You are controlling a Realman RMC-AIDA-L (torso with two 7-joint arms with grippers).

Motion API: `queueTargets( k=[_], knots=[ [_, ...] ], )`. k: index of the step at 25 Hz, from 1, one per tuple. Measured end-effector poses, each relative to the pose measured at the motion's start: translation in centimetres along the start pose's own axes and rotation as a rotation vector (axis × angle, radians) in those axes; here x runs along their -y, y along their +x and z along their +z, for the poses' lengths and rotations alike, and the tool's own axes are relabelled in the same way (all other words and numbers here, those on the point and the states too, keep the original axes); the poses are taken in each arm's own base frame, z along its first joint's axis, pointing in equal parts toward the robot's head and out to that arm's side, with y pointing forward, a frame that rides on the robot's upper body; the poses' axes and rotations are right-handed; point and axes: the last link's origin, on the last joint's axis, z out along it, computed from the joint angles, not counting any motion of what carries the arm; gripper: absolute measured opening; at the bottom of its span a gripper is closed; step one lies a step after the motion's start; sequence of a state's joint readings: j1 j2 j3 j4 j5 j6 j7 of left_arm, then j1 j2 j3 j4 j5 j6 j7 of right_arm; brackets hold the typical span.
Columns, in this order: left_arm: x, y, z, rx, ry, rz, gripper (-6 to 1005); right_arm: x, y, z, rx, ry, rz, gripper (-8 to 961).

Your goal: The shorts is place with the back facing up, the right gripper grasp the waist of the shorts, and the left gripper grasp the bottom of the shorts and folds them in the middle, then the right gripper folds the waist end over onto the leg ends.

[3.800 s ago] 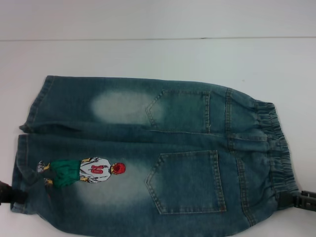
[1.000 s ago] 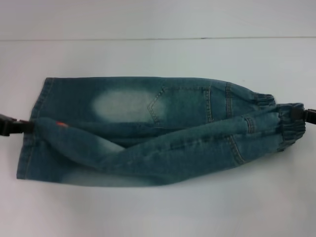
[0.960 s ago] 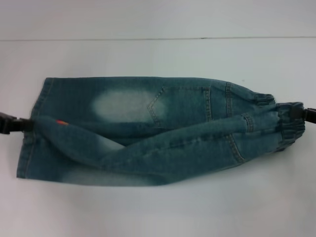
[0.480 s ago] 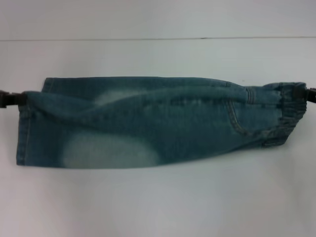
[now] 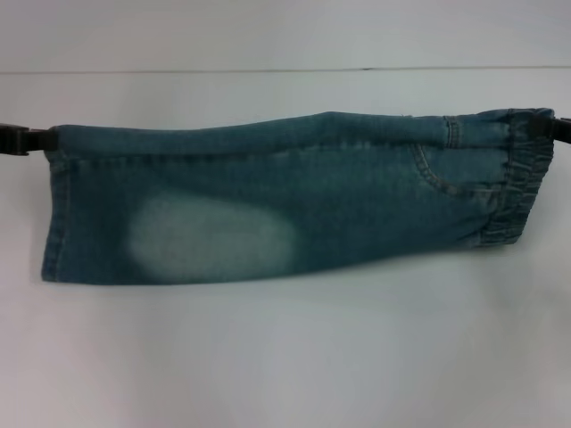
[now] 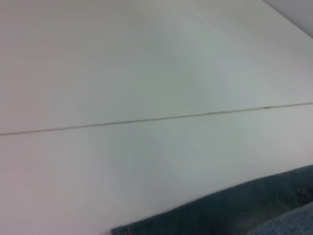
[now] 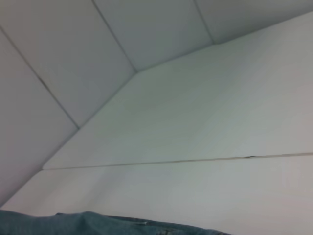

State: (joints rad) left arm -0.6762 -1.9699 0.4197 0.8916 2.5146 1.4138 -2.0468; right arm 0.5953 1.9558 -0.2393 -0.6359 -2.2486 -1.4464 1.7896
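Denim lies nearest: the blue-green washed shorts (image 5: 285,201) rest on the white table (image 5: 285,357), folded lengthwise, one pale faded patch (image 5: 210,239) up. Along the far edge the black left gripper (image 5: 31,140) is clamped on the straight leg hem (image 5: 55,209) while the black right gripper (image 5: 546,130) pinches the ruffled elastic waistband (image 5: 517,183), stretching that doubled edge taut so it settles straight.
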Motion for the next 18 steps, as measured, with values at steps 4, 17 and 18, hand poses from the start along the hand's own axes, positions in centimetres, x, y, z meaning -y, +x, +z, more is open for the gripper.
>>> queueTargets(
  k=[4,17,18],
  knots=[
    [-0.5,-0.1,1.3,0.002,0.001,0.005,48,0.3,-0.5,0.7,-0.023,0.038,-0.009,68],
    [-1.4,-1.8,4.5,0.033,0.043,0.023,48,0.0,1.1,3.7,-0.095,0.106,-0.033,72],
    [-1.5,-1.9,4.6,0.033,0.045,0.026,48,0.1,1.1,3.8,-0.093,0.116,-0.032,73]
  ],
)
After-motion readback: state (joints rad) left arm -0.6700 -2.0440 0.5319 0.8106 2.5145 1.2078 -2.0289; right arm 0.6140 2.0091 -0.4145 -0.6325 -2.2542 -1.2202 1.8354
